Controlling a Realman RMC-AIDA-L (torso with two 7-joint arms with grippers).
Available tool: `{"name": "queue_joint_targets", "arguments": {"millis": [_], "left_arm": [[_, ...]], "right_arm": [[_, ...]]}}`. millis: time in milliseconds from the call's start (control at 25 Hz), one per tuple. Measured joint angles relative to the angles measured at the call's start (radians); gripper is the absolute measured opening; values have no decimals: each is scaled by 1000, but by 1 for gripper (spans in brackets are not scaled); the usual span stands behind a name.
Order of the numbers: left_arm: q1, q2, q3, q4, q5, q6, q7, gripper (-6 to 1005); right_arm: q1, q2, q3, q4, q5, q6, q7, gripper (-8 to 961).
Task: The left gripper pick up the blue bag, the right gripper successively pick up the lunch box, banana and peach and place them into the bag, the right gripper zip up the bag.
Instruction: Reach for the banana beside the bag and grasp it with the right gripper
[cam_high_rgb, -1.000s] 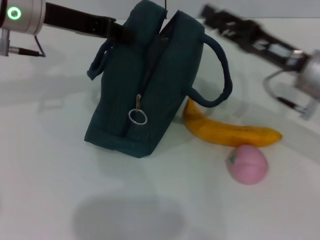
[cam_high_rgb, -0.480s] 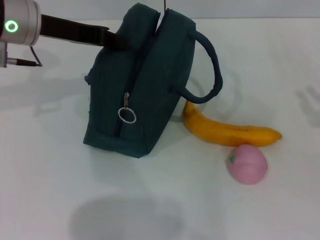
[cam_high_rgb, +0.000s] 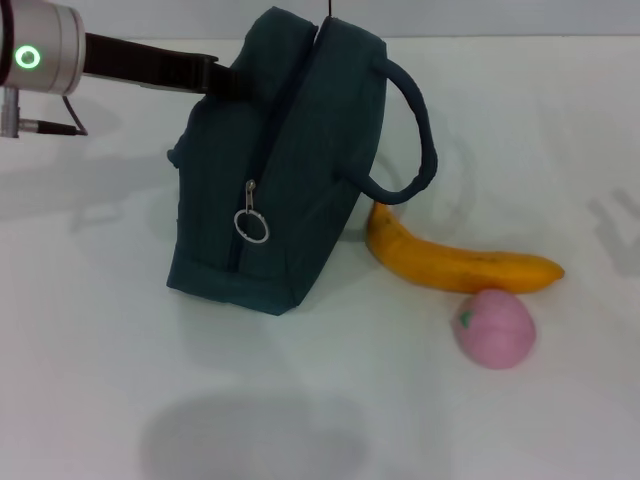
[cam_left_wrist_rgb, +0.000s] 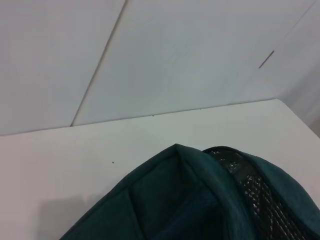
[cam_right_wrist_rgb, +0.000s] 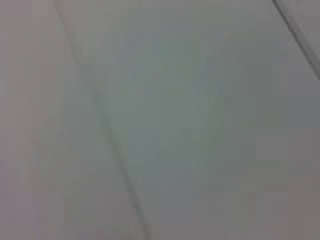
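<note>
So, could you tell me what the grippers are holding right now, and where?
The left gripper meets the blue bag at its upper far side; the grip itself is hidden. The right gripper is out of view.

- Bag (cam_high_rgb: 285, 170) stands on table (cam_high_rgb: 90, 330), left of centre, tilted, its top leaning toward the far side.
- Left arm (cam_high_rgb: 140, 65) reaches in from the far left; left gripper (cam_high_rgb: 228, 80) meets the bag at its upper left edge.
- 1 handle (cam_high_rgb: 415, 130) loops out on the bag's right side.
- Zipper pull ring (cam_high_rgb: 251, 225) hangs on the bag's near face.
- Banana (cam_high_rgb: 455, 262) lies on the table right of the bag, 1 end just beside the bag's lower right edge.
- Peach (cam_high_rgb: 494, 327) sits just in front of the banana's right half, well right of the bag.
- Left wrist view: bag top (cam_left_wrist_rgb: 200, 200) below the camera, table beyond, wall (cam_left_wrist_rgb: 175, 50) behind.
</note>
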Motion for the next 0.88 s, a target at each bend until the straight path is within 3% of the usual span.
{"name": "queue_joint_targets", "arguments": {"millis": [120, 240, 520, 720, 880], "left_arm": [[10, 0, 0, 0, -9, -10, 4, 55], [20, 0, 0, 0, -21, -12, 11, 55], [23, -2, 0, 0, -34, -13, 18, 55], [22, -3, 0, 0, -37, -14, 18, 54], [15, -4, 0, 0, -40, -15, 18, 54]], "right_arm": [[-8, -10, 1, -90, -82, -3, 5, 357], [11, -45, 5, -190, -189, -8, 128, 358], [39, -91, 13, -582, -482, 25, 490, 459], [151, -95, 53, -815, -898, 47, 849, 628], [266, -86, 56, -895, -1208, 33, 1074, 779]]}}
